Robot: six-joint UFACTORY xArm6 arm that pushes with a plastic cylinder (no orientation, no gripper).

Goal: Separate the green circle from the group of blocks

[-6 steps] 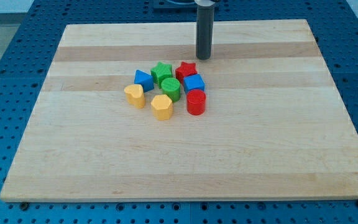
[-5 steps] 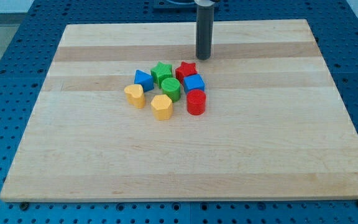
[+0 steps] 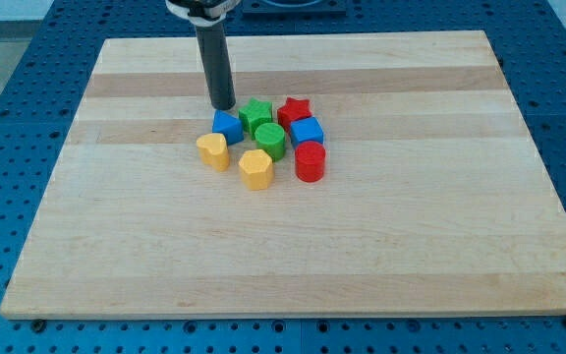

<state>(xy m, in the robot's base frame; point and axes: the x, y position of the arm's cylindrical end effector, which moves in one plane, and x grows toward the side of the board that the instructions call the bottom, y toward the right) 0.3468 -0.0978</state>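
The green circle (image 3: 270,141) sits in the middle of a tight group on the wooden board (image 3: 411,226). Around it are a green star (image 3: 255,116) above, a red star (image 3: 294,110) upper right, a blue cube (image 3: 307,131) right, a red cylinder (image 3: 310,162) lower right, a yellow hexagon (image 3: 255,168) below, a yellow heart (image 3: 213,150) left and a blue triangle (image 3: 227,126) upper left. My tip (image 3: 223,106) is just above the blue triangle, left of the green star.
The board lies on a blue perforated table (image 3: 8,108). The rod rises from the tip toward the view's top.
My tip has moved left, from above the red star to just above the blue triangle. The blocks have not moved.
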